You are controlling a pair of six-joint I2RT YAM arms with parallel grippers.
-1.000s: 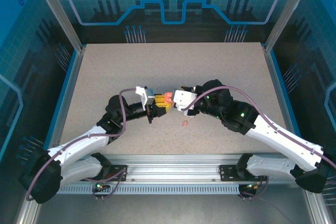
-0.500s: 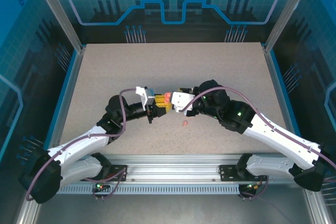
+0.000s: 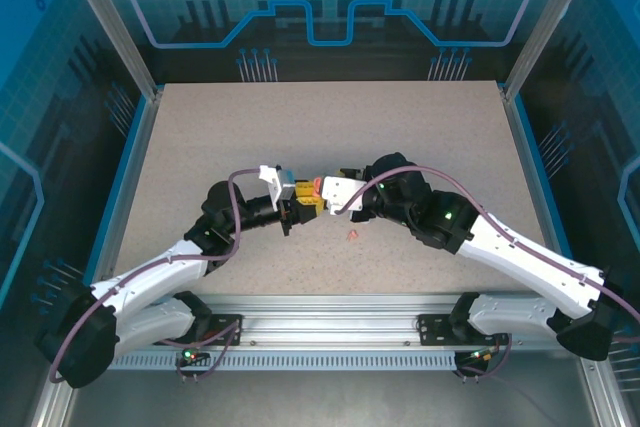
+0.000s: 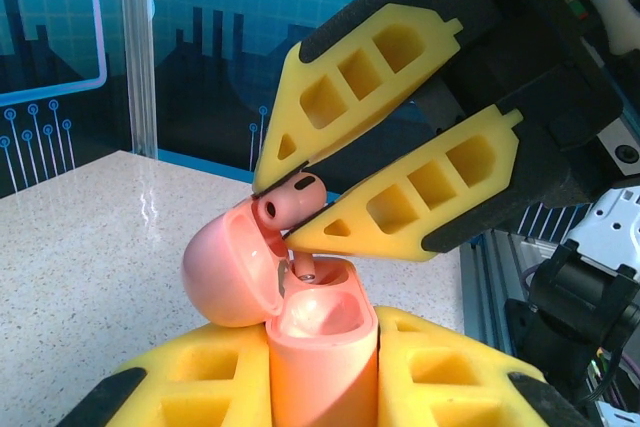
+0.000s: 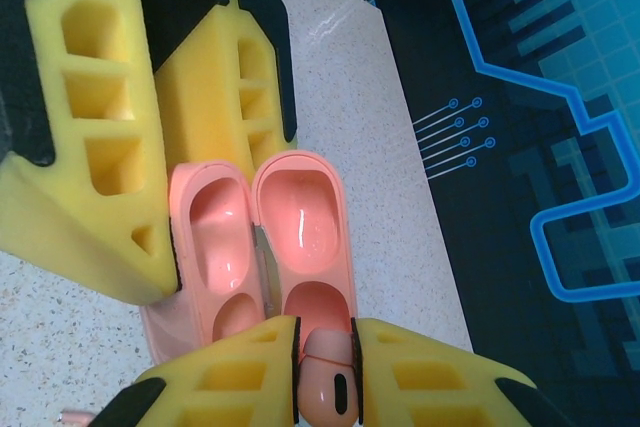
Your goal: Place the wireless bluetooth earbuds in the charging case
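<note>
Left wrist view puts a salmon-pink stemmed plastic earbud point(image 4: 292, 197) directly above the salmon-pink pebble-shaped charging case point(image 4: 320, 347). The bud's rounded head is up, its stem points down, and the stem's tip sits just at the mouth of the case's open body. The case stands upright with its lid swung back on the hinge, to the left of the body in this view.

The right pincer point(image 4: 275, 209) comes down onto the case from the upper right. Its two yellow foam fingers are closed on the earbud's head, one above and one below. The left pincer point(image 4: 320, 379) is clamped on the case's lower body, with a yellow foam finger pressed against each side.

From the right wrist, the case's glossy hollows face the camera, and the earbud is pinched between that pincer's fingertips just on the near side of the case.

In the top external view both arms meet at the case, over the middle of the speckled beige bench point(image 3: 400, 127). A second small salmon-pink bud point(image 3: 351, 235) lies loose on the bench, nearer the arm bases than the case and slightly to its right.
</note>
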